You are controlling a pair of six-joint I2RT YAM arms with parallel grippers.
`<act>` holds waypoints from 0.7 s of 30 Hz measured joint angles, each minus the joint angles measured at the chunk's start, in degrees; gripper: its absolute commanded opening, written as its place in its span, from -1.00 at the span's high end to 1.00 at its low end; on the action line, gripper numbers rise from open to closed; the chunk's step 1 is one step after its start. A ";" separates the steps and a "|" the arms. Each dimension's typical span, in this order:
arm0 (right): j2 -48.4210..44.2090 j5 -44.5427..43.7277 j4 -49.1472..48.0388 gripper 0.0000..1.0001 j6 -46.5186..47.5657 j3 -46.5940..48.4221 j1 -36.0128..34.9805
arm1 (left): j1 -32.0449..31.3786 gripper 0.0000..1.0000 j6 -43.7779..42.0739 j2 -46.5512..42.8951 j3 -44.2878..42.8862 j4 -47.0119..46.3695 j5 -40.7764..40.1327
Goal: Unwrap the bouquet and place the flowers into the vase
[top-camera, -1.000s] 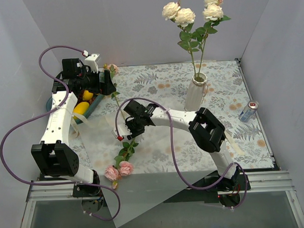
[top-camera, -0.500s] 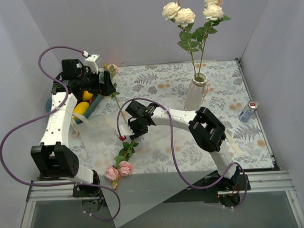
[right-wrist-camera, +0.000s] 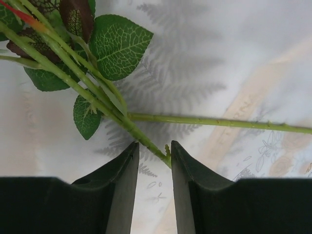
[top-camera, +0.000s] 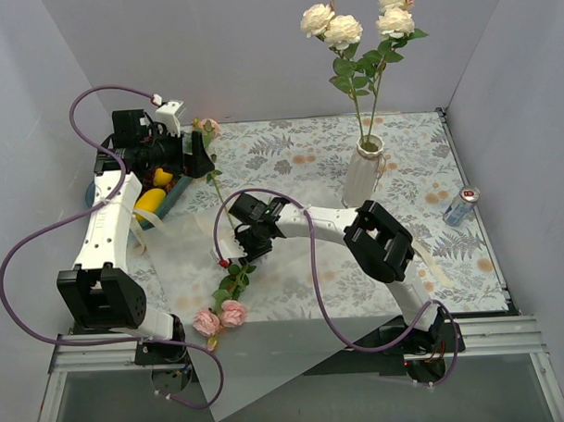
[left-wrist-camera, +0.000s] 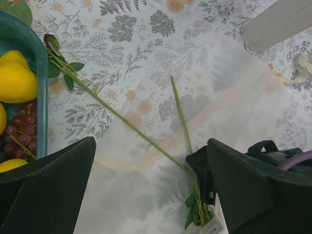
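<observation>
Right end effector (right-wrist-camera: 154, 148): jaws narrowed, straddling green stem (right-wrist-camera: 134, 130) below leaf cluster; whether it clamps, cannot tell. Left end effector (left-wrist-camera: 151, 144): jaws spread wide, empty, at 10 o'clock beside fruit tray (left-wrist-camera: 41, 97). Pink flowers (top-camera: 221, 317) lie on flat white paper (top-camera: 186, 261), 7 o'clock on tabletop (top-camera: 422, 252). Vase (top-camera: 362, 176) upright at 1 o'clock, holding cream roses (top-camera: 343, 30).

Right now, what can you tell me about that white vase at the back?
The vase is small, white and smooth-sided, ceramic by its look, with a narrow neck and a flared rim. It stands upright on the floral tablecloth toward the back, right of centre. Cream roses on long, leafy green stems rise from its mouth. Nothing else touches it; a silver drink can stands apart to its right.
</observation>
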State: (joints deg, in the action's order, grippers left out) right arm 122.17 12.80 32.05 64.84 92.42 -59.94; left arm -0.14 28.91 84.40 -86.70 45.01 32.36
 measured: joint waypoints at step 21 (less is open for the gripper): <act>-1.86 9.20 -2.45 0.97 -3.43 -4.20 -0.04 | 2.67 -0.96 -0.31 -1.79 0.44 0.79 2.86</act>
State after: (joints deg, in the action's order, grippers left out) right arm 120.31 22.00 29.61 61.41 88.23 -59.99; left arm 2.52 28.60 82.61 -86.26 45.80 35.22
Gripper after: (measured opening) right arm 0.035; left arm 0.982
